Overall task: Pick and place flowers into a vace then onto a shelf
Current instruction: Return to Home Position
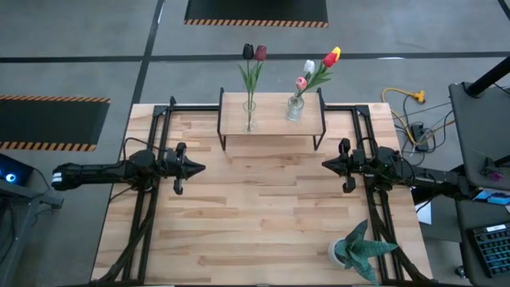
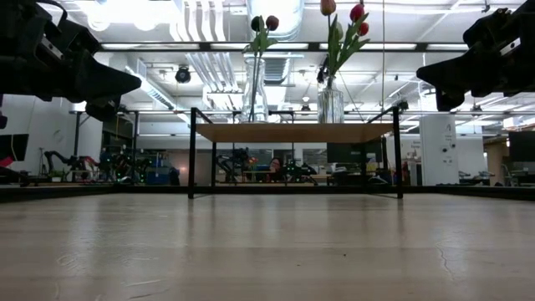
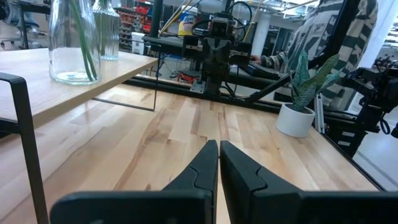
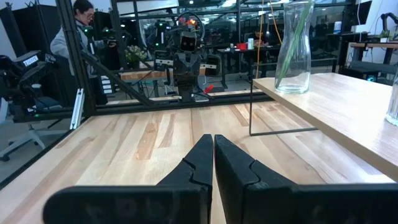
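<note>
On the shelf (image 1: 271, 121) at the far edge of the counter (image 1: 263, 215), the flowers (image 1: 253, 53) stand upright in 2 clear vases: 2 dark tulips in the tall vase (image 1: 249, 118) and a mixed bunch (image 1: 317, 70) in the short vase (image 1: 295, 109). My arms reach in over the counter from its 2 sides, apart from the shelf. My left end effector (image 1: 199, 167) and right end effector (image 1: 325, 163) point at each other, each with its fingers pressed together. A potted plant (image 1: 362, 249) sits near my right arm.
</note>
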